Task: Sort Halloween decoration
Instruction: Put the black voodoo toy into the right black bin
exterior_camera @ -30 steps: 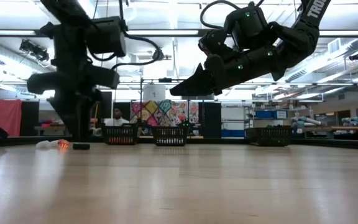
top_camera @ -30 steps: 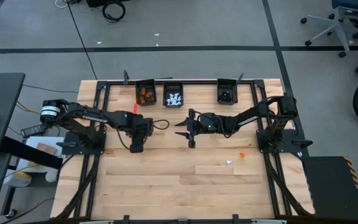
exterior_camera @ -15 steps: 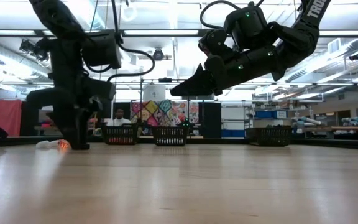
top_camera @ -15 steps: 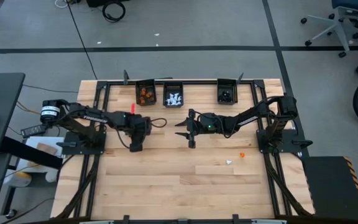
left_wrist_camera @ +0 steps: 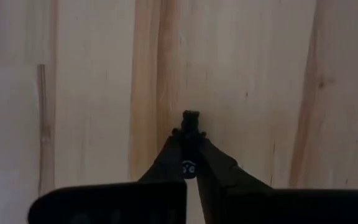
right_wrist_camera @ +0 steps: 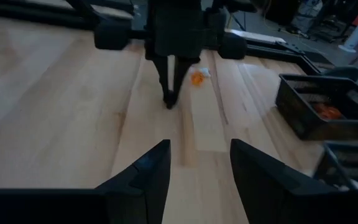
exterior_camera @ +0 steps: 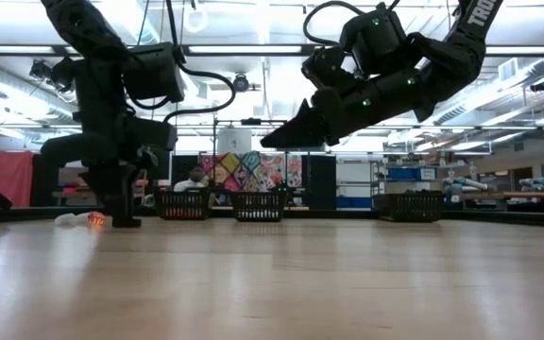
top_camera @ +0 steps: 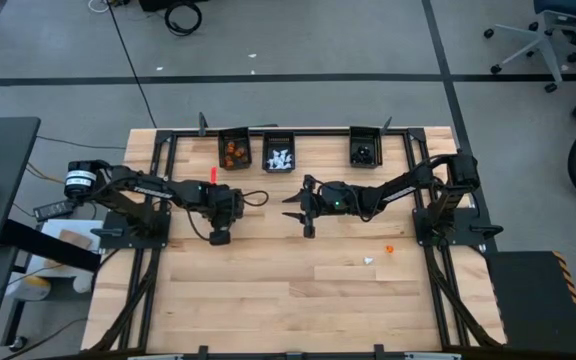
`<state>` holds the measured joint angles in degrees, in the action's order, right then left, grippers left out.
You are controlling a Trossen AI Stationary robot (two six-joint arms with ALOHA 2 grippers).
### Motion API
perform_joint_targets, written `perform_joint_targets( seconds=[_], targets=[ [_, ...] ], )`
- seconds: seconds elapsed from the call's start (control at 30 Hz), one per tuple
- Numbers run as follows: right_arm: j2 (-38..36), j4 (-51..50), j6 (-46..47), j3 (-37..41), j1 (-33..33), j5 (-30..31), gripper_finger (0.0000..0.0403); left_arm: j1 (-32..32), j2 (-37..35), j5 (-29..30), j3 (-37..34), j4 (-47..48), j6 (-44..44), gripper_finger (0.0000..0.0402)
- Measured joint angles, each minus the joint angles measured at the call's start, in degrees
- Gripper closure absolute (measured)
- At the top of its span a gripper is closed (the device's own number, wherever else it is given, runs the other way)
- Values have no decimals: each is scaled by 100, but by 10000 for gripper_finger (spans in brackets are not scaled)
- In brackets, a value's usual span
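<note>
On the wooden table [top_camera: 268, 290], left of centre, the left gripper [top_camera: 219, 238] points straight down with its fingertips at the boards. Its jaws are pressed together, and in the left wrist view a small black trinket [left_wrist_camera: 191, 118] sits pinched at the very tips, with a little round white-marked piece [left_wrist_camera: 188, 167] showing farther back between the fingers. From table height that gripper [exterior_camera: 121, 219] stands upright with its tip on or just above the surface; an orange trinket [exterior_camera: 96, 219] and a white trinket [exterior_camera: 65, 220] lie just beside it, apart from the fingers.

Near the table's middle the right gripper [top_camera: 303, 212] hangs in the air, well above the boards, facing the left arm. Its two fingers [right_wrist_camera: 145, 177] stand apart with nothing between them.

Along the far edge stand three black bins: one [top_camera: 233, 151] holds orange pieces, the next [top_camera: 279, 157] white pieces, and the third [top_camera: 365, 152], set off to the right, dark pieces. Loose on the right half of the table, near the right arm's base and well away from both grippers, lie another orange trinket [top_camera: 389, 247] and another white trinket [top_camera: 368, 260].
</note>
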<state>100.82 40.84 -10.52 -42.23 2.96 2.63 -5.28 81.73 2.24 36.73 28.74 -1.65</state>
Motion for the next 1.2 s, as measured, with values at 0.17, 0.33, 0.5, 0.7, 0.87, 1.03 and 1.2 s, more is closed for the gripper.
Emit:
perform_joint_targets(
  seconds=[0.17,0.33,0.5,0.7,0.87,1.03,1.2],
  targets=[
    [-585,-922,-165,2,0,653,231,-18,13,-2,79,-170,48,398],
    [-1029,-1586,-121,-3,-2,1054,231,-39,11,69,251,-421,11,400],
    [-1148,-2133,-58,1,0,1676,231,-81,11,101,426,-615,-70,401],
    [-1159,-2531,38,2,-2,2076,231,-234,11,108,525,-1175,-323,401],
    [-1468,-3115,473,4,-3,2333,231,-420,55,-85,527,-1886,-539,401],
    [-2035,-3494,844,38,-113,2564,231,-719,448,-432,620,-2614,-685,401],
    [-2672,-3500,1228,599,-175,3018,231,-957,1091,-446,1240,-2674,-997,401]
  ],
)
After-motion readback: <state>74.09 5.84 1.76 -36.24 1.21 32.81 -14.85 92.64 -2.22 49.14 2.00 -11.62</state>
